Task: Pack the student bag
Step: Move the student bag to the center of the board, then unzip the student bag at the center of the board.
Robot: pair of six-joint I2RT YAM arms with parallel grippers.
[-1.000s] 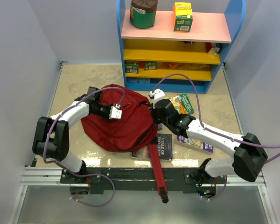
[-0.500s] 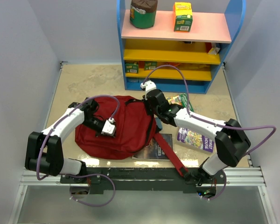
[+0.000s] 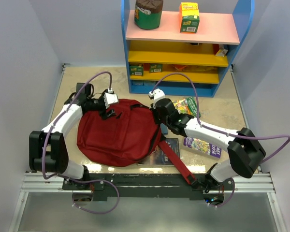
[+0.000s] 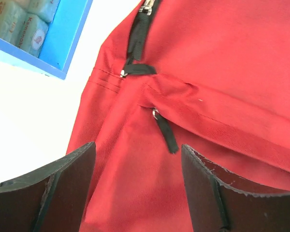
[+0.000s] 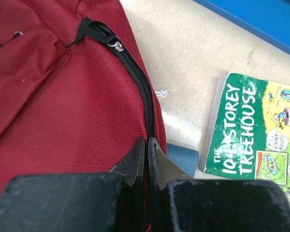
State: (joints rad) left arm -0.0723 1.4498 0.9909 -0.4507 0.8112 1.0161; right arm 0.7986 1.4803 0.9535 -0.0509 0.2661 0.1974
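Note:
The student bag (image 3: 118, 137), dark red, lies flat in the middle of the table, with one long strap (image 3: 176, 162) trailing toward the near edge. My left gripper (image 3: 113, 112) hovers over the bag's far left corner. Its jaws stand open in the left wrist view (image 4: 137, 147), with only red fabric and a black zipper pull (image 4: 165, 134) below them. My right gripper (image 3: 159, 121) is at the bag's right edge. It is shut (image 5: 147, 145) on the bag's fabric where the black zipper (image 5: 137, 82) runs in between its fingers.
A green "104-Storey Treehouse" book (image 3: 188, 107) (image 5: 251, 130) and another book (image 3: 202, 145) lie right of the bag. A dark book (image 3: 164, 152) pokes out from under it. A blue item (image 5: 183, 159) sits beside the right fingers. The blue shelf unit (image 3: 183, 48) stands behind.
My left gripper has opened, let go of the bag and moved from its middle to its far left corner. The bag has settled flat and the strap has swung right.

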